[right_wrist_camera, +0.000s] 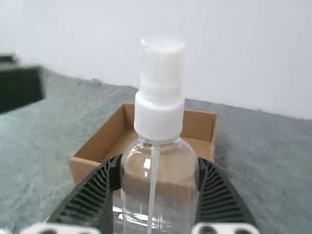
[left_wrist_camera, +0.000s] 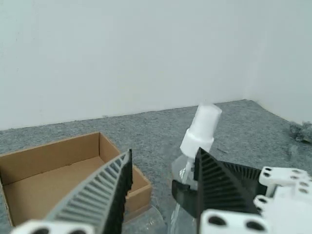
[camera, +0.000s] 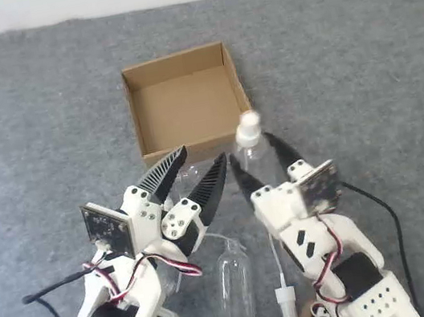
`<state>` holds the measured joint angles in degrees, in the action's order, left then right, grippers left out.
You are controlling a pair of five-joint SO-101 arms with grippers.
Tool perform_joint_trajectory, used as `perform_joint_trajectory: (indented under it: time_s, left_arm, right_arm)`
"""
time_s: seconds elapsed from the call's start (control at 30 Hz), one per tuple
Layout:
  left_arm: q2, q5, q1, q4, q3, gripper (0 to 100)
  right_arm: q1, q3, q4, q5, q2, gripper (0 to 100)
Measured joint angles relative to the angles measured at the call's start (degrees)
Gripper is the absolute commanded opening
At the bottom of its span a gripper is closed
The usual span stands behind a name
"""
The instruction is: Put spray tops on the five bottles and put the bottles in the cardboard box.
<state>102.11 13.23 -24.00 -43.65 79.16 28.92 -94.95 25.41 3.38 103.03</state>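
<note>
The clear plastic bottle with white spray top (right_wrist_camera: 159, 161) sat just before the brown cardboard box (camera: 176, 60), its belly pinched in the jaws of the right gripper (camera: 253, 154). It looked light, slick and squashable; the body suited gripping.

Capped bottle (camera: 251, 150) in right claw (camera: 253, 156), before cardboard box (camera: 184, 108), left claw (camera: 202, 157) beside it

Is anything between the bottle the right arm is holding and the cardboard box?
Nothing visible. The right pincer holds the bottle by the cardboard box's near corner, with only its wall to lift over. The left pincer is open alongside, off that path.
</note>
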Motion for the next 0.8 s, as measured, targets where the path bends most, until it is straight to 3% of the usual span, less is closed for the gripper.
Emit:
perform_joint_trajectory:
  time_s: [0.33,0.6,0.8]
  left_arm:
    - [0.0,0.0,0.0,-2.3,0.0,20]
    - [0.0,-2.4,0.0,-6.2,0.0,20]
    - [0.0,-3.2,0.0,-12.6,0.0,32]
  right_arm:
    - [-6.2,2.0,0.0,13.2,0.0,0.8]
    - [-6.1,2.1,-3.0,14.1,0.0,0.7]
    - [-6.1,2.1,-4.9,14.1,0.0,0.7]
